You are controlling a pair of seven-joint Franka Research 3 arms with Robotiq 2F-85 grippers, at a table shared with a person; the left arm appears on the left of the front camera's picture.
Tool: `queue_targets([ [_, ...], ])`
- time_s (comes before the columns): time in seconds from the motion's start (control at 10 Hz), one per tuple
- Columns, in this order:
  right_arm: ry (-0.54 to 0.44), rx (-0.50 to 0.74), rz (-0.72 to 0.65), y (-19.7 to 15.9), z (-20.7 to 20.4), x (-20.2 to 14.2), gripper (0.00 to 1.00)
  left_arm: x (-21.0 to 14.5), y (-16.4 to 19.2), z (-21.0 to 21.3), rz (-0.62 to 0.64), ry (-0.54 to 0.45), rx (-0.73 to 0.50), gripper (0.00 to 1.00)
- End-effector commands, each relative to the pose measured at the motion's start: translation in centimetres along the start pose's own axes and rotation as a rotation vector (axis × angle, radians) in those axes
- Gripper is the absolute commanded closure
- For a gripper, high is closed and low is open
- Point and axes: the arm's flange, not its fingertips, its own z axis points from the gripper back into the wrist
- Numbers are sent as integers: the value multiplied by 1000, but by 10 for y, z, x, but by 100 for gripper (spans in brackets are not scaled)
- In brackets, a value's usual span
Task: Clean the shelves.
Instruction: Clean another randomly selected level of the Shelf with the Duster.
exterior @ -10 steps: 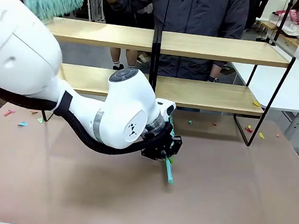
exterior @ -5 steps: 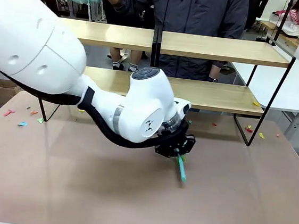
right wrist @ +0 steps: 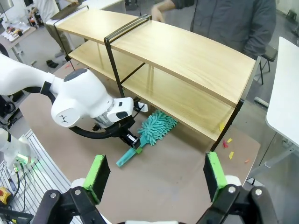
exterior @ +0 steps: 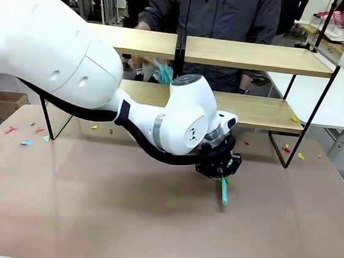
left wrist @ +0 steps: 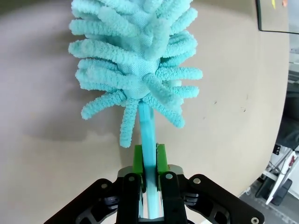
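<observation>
Two grippers are in service, listed here from left to right. At far left, coloured paper scraps (exterior: 10, 129) lie on the table (exterior: 88, 219), debris outside the rack. My left gripper (left wrist: 149, 156) has its green pads clamped on the handle of the teal duster (left wrist: 135, 60). The grip sits close to the head, so the fibres project straight ahead of my fingers and the free handle end trails back toward me. The head lies low over the table, just in front of the shelves (exterior: 253, 56). These stand across the far half of the table, with the person (exterior: 215, 10) behind them. I judge that this posture keeps the head below the level of the lower board (exterior: 248, 111). Further scraps (exterior: 294, 120) sit at that board's right end. My right gripper (right wrist: 154, 175) hangs high, fingers wide apart and holding nothing, clear of the work.
</observation>
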Motion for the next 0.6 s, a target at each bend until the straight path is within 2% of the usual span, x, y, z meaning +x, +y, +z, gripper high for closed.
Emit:
queue_targets([
  [0.0, -4, 10, 2, 0, 0, 1, 0, 20, -18, -4, -55, 21, 4, 88],
  [0.1, -4, 10, 2, 0, 0, 1, 0, 25, -25, -4, -80, 30, -3, 88],
  [0.2, -4, 10, 2, 0, 0, 1, 0, 27, -34, -5, -126, 106, -31, 88],
  [0.4, -4, 10, 2, 0, 0, 1, 0, 23, -43, -9, -215, 176, -21, 88],
  [0.5, -4, 10, 2, 0, 0, 1, 0, 21, -44, -7, -250, 210, -63, 88],
])
